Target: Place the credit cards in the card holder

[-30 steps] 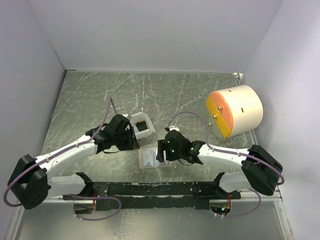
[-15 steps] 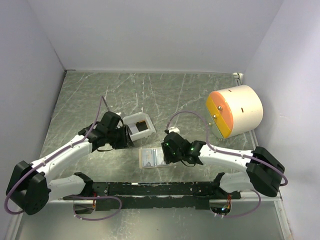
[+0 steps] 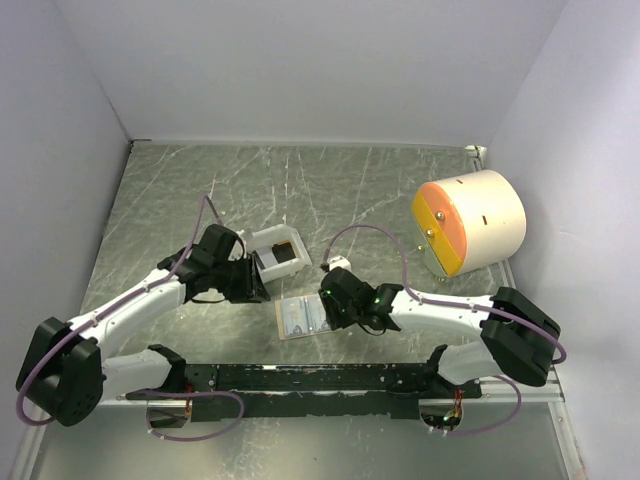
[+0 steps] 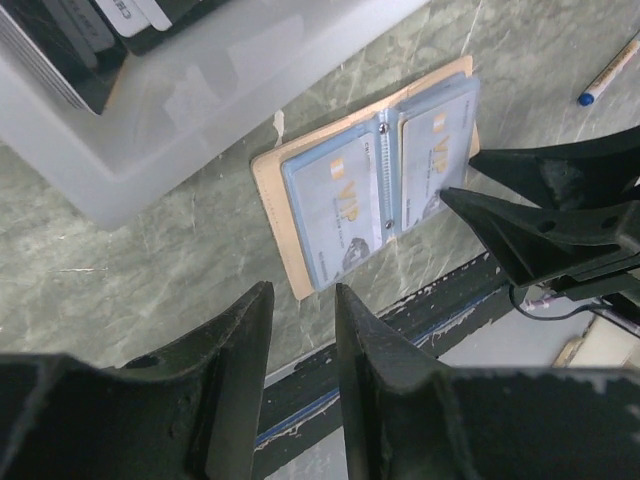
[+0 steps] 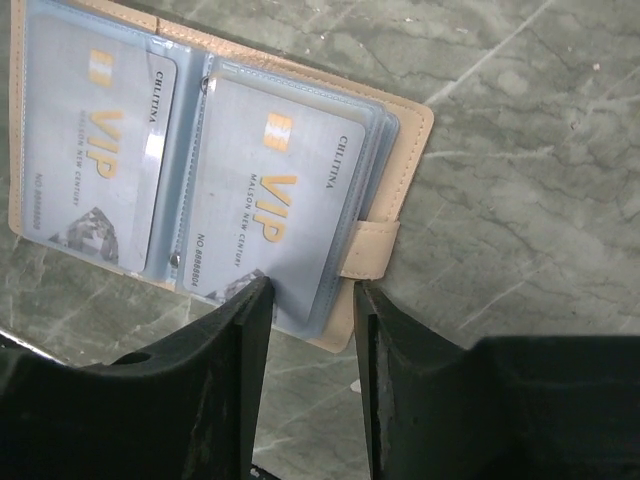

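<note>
The tan card holder [image 3: 298, 318] lies open near the table's front edge. Two blue VIP cards sit in its clear sleeves [image 5: 265, 205]. Its snap tab [image 5: 372, 250] points right. My right gripper [image 5: 312, 290] is open, narrowly, and hangs over the holder's near right corner. One fingertip is over the sleeve, the other beside the tab. More credit cards [image 4: 70, 50] stand stacked in the white tray [image 3: 262, 240]. My left gripper [image 4: 303, 292] is open with nothing between its fingers, and hovers in front of the tray, left of the holder [image 4: 370, 185].
A big white drum with an orange and yellow face [image 3: 468, 222] lies at the right. A thin pen [image 4: 610, 75] rests on the table beyond the holder. The black mounting rail [image 3: 320, 378] runs along the front edge. Walls close in left and right.
My right gripper has stayed over the holder's right edge and its jaws have narrowed. My left arm has drawn back a little from the tray.
</note>
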`<action>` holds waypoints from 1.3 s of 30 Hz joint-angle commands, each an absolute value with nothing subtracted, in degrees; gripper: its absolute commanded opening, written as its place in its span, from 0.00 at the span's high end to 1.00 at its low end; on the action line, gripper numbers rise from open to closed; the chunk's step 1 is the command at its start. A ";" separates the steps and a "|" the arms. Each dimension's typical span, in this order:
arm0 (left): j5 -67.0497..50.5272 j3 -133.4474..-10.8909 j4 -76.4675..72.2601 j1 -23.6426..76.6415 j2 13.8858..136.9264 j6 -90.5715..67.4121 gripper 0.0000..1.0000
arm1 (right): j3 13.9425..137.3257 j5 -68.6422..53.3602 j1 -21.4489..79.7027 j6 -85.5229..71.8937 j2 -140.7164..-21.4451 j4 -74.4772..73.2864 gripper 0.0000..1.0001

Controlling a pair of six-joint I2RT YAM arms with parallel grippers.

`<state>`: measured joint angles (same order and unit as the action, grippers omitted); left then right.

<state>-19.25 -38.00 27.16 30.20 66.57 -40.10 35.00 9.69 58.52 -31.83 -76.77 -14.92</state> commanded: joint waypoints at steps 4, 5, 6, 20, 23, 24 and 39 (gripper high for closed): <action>-25.85 -36.91 23.15 29.78 68.71 -38.04 0.59 | 34.75 7.58 58.74 -25.80 -79.50 -11.73 0.62; -26.11 -36.77 23.06 29.79 68.94 -37.91 0.58 | 34.80 6.89 58.77 -25.37 -79.54 -11.43 0.62; -26.27 -36.62 22.93 29.79 69.13 -37.92 0.58 | 34.85 6.33 58.72 -25.05 -79.54 -11.27 0.62; -20.81 -34.47 24.28 28.93 68.03 -44.77 0.58 | 38.65 -4.58 62.76 -33.81 -83.39 -4.86 0.61; -19.92 -34.58 26.02 27.53 67.82 -44.47 0.56 | 40.89 -3.05 65.16 -33.42 -84.38 -6.54 0.60; -19.63 -34.67 26.70 27.12 67.85 -44.27 0.56 | 41.50 -2.00 65.43 -32.24 -83.94 -7.76 0.60; -19.58 -31.76 26.06 25.69 69.02 -45.61 0.51 | 47.19 1.33 65.48 -4.76 -90.10 -16.37 0.57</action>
